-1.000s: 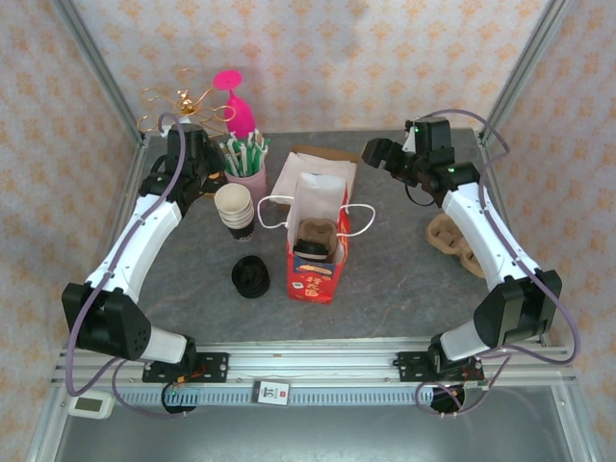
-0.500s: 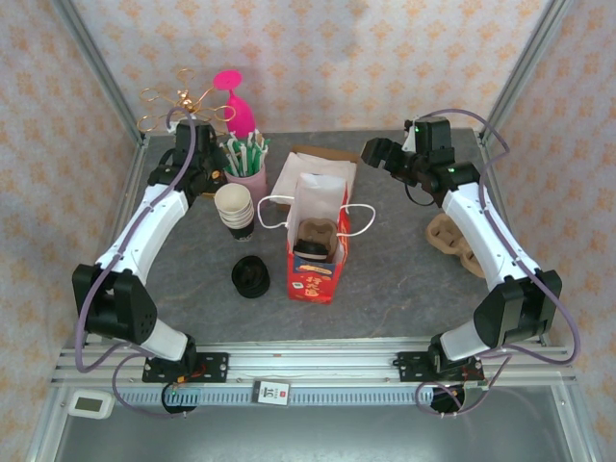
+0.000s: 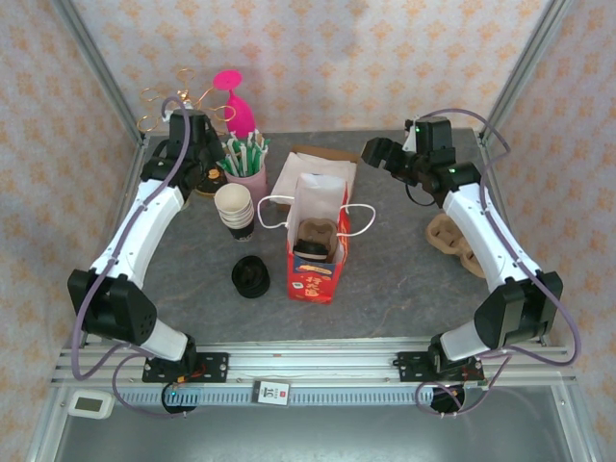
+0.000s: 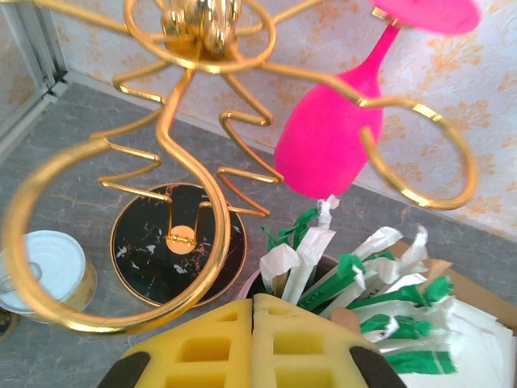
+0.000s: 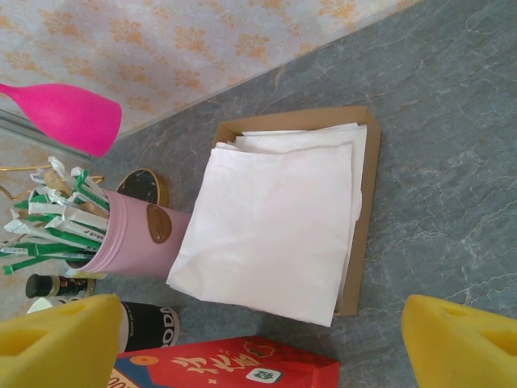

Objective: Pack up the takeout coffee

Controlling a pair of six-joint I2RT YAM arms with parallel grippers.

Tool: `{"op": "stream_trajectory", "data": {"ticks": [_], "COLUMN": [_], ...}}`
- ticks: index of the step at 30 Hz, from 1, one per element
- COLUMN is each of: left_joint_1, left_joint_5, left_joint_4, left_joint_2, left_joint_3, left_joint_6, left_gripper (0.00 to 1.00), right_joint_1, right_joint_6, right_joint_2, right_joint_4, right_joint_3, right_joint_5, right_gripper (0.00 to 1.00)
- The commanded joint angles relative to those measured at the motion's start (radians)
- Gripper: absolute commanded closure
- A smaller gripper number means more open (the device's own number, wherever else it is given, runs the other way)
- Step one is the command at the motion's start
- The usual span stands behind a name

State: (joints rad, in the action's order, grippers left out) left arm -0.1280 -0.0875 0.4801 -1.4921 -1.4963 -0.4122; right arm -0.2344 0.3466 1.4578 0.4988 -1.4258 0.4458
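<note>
From above, my left pincer [image 3: 197, 152] hangs near the worktop's back-left corner beside the packet cup [image 3: 247, 178]; the red bag [image 3: 316, 260] stands open midway between the side edges, ready for loading. On the left wrist view, its pads [image 4: 307, 347] are pressed together with nothing visible between them. On the right wrist view, the right pincer [image 5: 258, 339] gapes wide over the napkins [image 5: 275, 218], I'd guess to take one.

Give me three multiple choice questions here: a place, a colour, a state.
1. The napkins lie: A on brown cardboard; B in the red bag; C on the cups.
2. The glass on the gold rack is: A blue; B pink; C clear.
3. The right tool is: A shut on a napkin; B open, empty; C shut on a cup.
Key: 1A, cardboard edges frame them; 2B, plainly pink; 3B, pads far apart, nothing between.
</note>
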Motion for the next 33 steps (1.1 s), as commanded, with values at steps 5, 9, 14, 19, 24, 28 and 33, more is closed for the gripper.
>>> {"op": "stream_trajectory", "data": {"ticks": [5, 9, 14, 19, 24, 28, 33], "left_joint_1": [0.012, 0.011, -0.045, -0.151, -0.286, -0.439, -0.571], "left_joint_5": [0.004, 0.018, 0.173, 0.263, 0.301, 0.198, 0.049], "left_joint_4": [0.272, 0.420, 0.511, 0.494, 0.407, 0.424, 0.443], "left_joint_2": [0.132, 0.182, 0.244, 0.281, 0.322, 0.274, 0.215], "left_joint_3": [-0.205, -0.334, -0.462, -0.484, -0.383, -0.365, -0.365], "left_joint_6": [0.092, 0.117, 0.108, 0.032, -0.040, -0.044, -0.029], "left_gripper": [1.00, 1.00, 1.00, 1.00, 1.00, 1.00, 1.00], "right_joint_1": [0.010, 0.019, 0.047, 0.095, 0.099, 0.097, 0.074], "right_joint_6": [0.002, 0.022, 0.051, 0.069, 0.054, 0.068, 0.075], "right_joint_2": [-0.066, -0.078, -0.085, -0.083, 0.012, 0.082, 0.189], "right_joint_4": [-0.010, -0.007, -0.007, -0.014, 0.043, 0.014, -0.004], "right_joint_3": [-0.035, -0.028, 0.000, 0.050, 0.055, 0.063, 0.056], "right_joint_5": [-0.029, -0.053, -0.050, -0.025, 0.021, 0.027, -0.004], "right_gripper": [0.10, 0.09, 0.08, 0.07, 0.06, 0.05, 0.05]}}
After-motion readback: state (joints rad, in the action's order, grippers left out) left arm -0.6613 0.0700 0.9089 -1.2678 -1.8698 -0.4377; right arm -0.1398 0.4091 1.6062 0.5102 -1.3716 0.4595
